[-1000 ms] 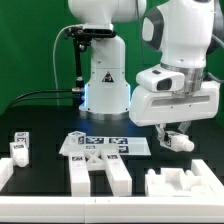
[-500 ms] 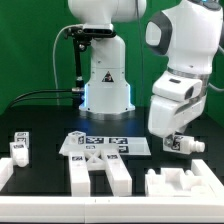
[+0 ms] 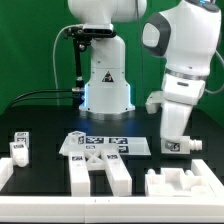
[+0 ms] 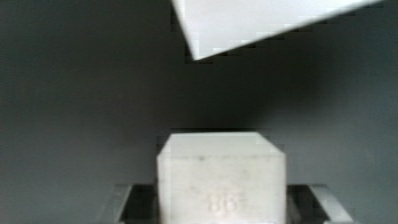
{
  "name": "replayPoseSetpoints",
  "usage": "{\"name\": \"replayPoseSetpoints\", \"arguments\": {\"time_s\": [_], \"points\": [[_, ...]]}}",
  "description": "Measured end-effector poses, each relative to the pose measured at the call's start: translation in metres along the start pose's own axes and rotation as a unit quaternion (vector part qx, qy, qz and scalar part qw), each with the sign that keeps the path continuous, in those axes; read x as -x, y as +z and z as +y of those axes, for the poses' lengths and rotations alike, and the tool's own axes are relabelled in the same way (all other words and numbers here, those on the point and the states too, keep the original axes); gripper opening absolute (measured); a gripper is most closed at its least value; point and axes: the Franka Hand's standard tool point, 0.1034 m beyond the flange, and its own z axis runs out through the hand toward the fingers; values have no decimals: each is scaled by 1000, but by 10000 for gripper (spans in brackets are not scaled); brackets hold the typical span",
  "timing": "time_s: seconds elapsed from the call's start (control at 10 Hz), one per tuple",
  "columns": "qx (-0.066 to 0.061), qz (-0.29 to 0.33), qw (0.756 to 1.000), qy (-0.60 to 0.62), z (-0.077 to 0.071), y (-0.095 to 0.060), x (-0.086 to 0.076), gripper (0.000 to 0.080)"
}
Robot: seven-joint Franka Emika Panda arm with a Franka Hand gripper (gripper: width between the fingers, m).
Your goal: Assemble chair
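My gripper has twisted round since a second ago. My tool (image 3: 176, 143) is clamped on a white chair block (image 4: 221, 165), low over the bench (image 3: 40, 125) at the exterior view's right. The other chair pieces (image 3: 100, 172) lie by the marker board (image 3: 105, 144).

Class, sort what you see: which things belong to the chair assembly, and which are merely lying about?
Chair job: gripper; white block it grips; two chunky pieces in front; notched piece; tagged piece at the exterior view's left.
Just lying about: marker board; black table.
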Motion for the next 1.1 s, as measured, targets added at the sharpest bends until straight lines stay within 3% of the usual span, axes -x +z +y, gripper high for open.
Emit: {"name": "replayPoseSetpoints", "arguments": {"time_s": [0.5, 0.7, 1.0, 1.1], "points": [[9, -16, 980, -197, 11, 5, 13, 284], [23, -16, 951, -307, 12, 8, 13, 284], [26, -31, 882, -469, 12, 8, 8, 284], [26, -32, 883, -467, 13, 8, 11, 284]]}}
